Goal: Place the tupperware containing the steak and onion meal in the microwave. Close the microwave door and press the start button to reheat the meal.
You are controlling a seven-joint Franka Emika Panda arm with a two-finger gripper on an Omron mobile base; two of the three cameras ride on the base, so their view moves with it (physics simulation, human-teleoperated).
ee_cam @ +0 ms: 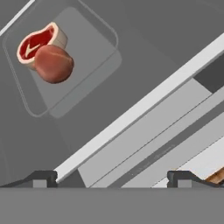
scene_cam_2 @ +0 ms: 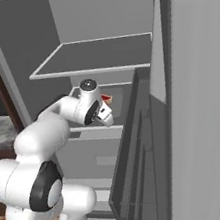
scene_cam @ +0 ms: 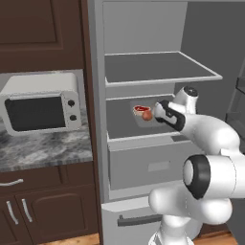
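The tupperware (ee_cam: 87, 48) lies on the middle shelf of an open fridge (scene_cam: 143, 129), a shallow pale tray holding the red steak (ee_cam: 37, 40) with the round reddish-brown onion (ee_cam: 53, 64) against it. The base views show the same steak (scene_cam: 141, 109), onion (scene_cam: 147, 115) and tray (scene_cam_2: 117, 96). My gripper (scene_cam: 160, 111) hangs just right of the tray, above the shelf's front part. It is open and holds nothing; its fingertips (ee_cam: 43, 178) stand wide apart. From the right, the gripper (scene_cam_2: 105, 114) covers most of the food. The white microwave and its door are in view.
An upper fridge shelf (scene_cam: 158, 67) sits close above my hand, a grey drawer (scene_cam: 148, 167) below. The open fridge door (scene_cam_2: 204, 116) stands on the right. A white countertop microwave with two knobs (scene_cam: 40, 107) rests on the granite counter (scene_cam: 43, 148) to the left.
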